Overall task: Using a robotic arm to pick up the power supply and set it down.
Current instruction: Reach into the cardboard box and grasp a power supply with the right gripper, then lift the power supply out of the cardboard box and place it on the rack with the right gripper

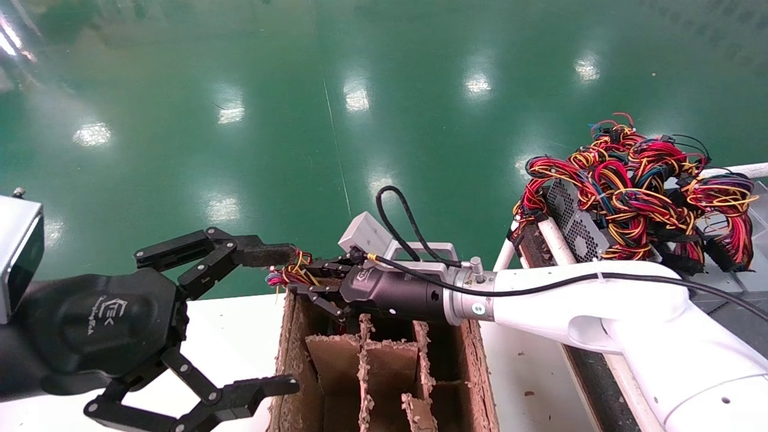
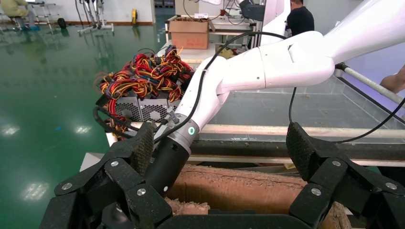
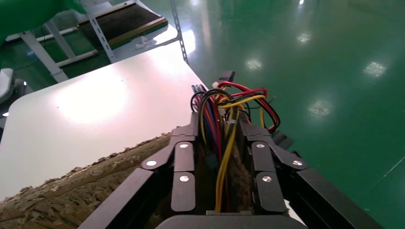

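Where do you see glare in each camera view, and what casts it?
Head view: bright ceiling-light patches mirror off the glossy green floor. Right wrist view: a washed-out glare patch sits on the white table beyond the right claw, which is closing on a wire bundle. Left wrist view: fainter reflections on the floor behind the open left claw.

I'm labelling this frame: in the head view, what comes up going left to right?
Left gripper, jaws open → cardboard divider box with the right gripper closing on a wire bundle → pile of power supplies.
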Motion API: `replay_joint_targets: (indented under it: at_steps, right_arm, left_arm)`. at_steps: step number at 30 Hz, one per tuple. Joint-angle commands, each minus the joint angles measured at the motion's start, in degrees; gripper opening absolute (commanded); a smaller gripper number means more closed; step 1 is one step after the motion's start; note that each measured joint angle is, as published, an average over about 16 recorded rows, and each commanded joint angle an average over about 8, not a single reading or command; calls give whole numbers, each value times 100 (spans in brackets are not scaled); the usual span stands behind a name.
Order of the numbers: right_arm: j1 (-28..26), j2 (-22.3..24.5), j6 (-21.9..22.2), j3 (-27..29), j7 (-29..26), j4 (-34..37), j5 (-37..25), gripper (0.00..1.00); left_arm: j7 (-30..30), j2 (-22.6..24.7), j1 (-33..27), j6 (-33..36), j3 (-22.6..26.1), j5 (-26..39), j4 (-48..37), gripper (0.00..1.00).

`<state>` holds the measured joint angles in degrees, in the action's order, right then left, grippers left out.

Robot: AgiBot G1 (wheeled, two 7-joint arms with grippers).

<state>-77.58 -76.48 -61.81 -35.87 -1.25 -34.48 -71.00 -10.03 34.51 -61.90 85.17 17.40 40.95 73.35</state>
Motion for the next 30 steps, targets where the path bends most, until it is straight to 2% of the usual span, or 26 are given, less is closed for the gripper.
replay_joint_targets:
  at_steps: [1,14,30]
  right_arm:
    - [26,8,14,1,26,-24,65,0]
    - [134,246,-115,207,196,-212,467,0]
    - [350,1039,-302,793,180,-1056,1174,0]
  left_arm:
    - [0,0,0,0,1,0,0,100]
    - [2,-2,-1,-2,4,-3,0,100]
    - [4,-3,-2,-3,8,-6,0,100]
